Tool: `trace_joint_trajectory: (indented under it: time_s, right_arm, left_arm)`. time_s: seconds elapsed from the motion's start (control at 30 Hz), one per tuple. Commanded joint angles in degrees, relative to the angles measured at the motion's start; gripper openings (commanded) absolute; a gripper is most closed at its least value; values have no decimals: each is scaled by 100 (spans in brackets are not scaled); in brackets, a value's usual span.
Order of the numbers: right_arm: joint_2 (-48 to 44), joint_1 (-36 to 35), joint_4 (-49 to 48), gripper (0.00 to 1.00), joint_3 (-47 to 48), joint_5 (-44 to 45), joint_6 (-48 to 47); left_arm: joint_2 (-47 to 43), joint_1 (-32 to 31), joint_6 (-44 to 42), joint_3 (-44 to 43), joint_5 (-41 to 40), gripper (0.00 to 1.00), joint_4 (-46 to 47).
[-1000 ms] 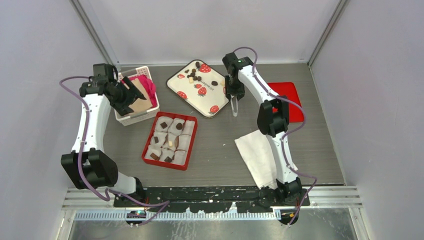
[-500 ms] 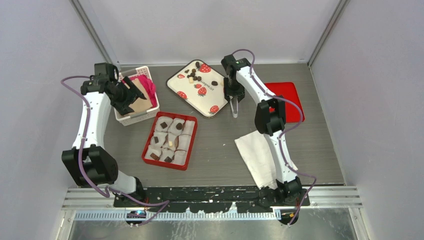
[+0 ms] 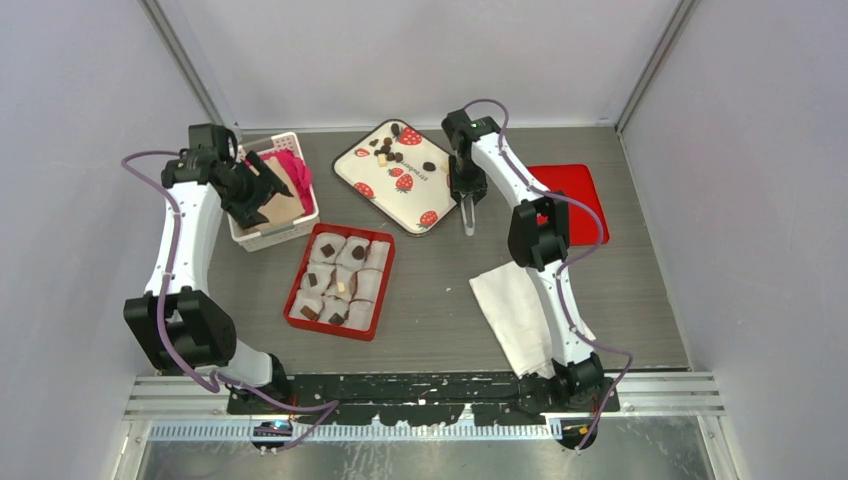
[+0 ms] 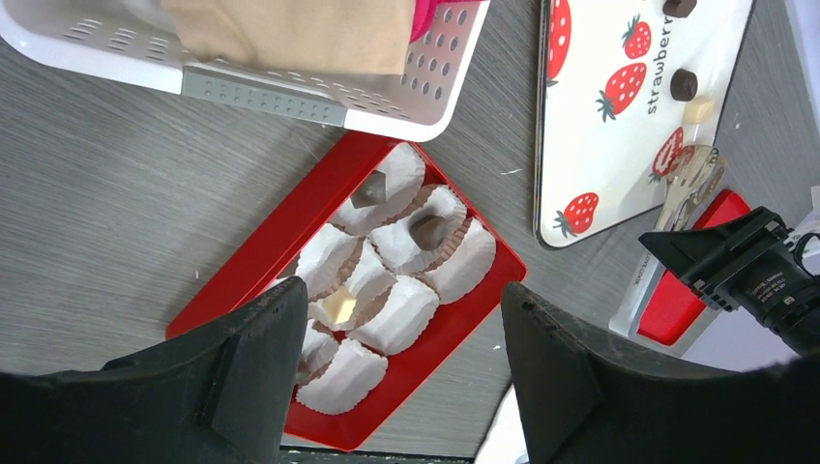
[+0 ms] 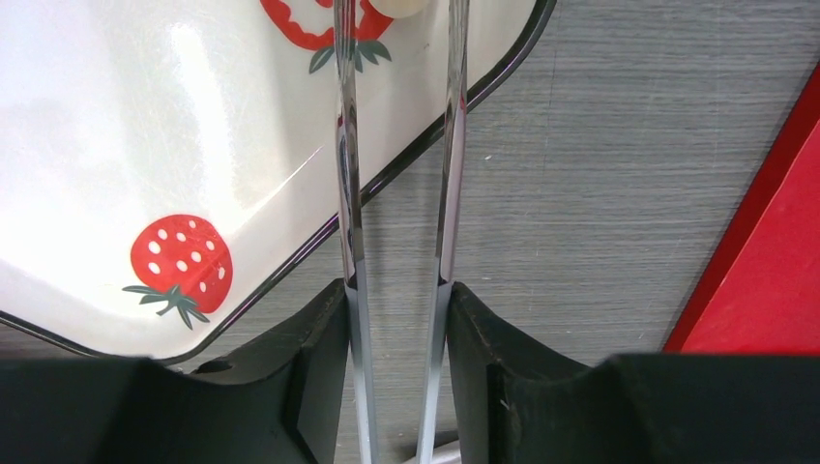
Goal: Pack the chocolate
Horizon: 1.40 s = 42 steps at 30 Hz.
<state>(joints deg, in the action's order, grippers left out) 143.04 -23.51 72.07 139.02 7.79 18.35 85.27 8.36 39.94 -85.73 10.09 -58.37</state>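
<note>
Wide overhead, close wrist views share tray (image 3: pixel 412 202).

Soft, even light from overhead fills all views, leaving only faint shadows on the desk (image 3: pixel 440 290). Glare streaks the metal tongs (image 5: pixel 346 193) and sheens the white tray (image 5: pixel 126 116) in the right wrist view, while the left tool (image 4: pixel 401 295) shows its black fingers (image 4: pixel 232 387) as dark, slightly blurred shapes close to the lens.

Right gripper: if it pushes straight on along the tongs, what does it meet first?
The right gripper, shut on the tongs, would likely meet the pale chocolate piece between the tong tips on the strawberry tray; its height above it is unclear.
</note>
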Motion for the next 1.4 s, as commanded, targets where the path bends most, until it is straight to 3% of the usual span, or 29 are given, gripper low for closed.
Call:
trace_joint_trajectory:
  time_s: [0.0, 0.27, 0.5, 0.63, 1.0, 1.13, 1.37]
  right_arm:
    - [-184, -4, -22, 25, 268, -15, -17]
    - [-878, -9, -591, 1, -388, -399, 177]
    - [-1387, -147, -602, 1, -722, -698, 187]
    - [-1885, -408, -807, 1, -1369, -1249, -30]
    - [-2974, -1836, -623, 1, -2426, -1505, -157]
    - [-3141, -2460, -658, 1, -2708, -1324, -122]
    - [-2908, -2677, -630, 1, -2906, -1390, -106]
  left_arm:
    - [-12, 50, 14, -268, -25, 74, 215]
    - [-74, 51, 6, -211, 34, 74, 210]
    - [-202, 48, 5, -114, 87, 74, 223]
    - [-276, 49, -11, -38, 135, 74, 238]
    - [-412, 47, -81, 100, 261, 73, 246]
    - [-464, 48, -99, 93, 249, 73, 239]
    - [-587, 47, -83, 240, 257, 74, 265]
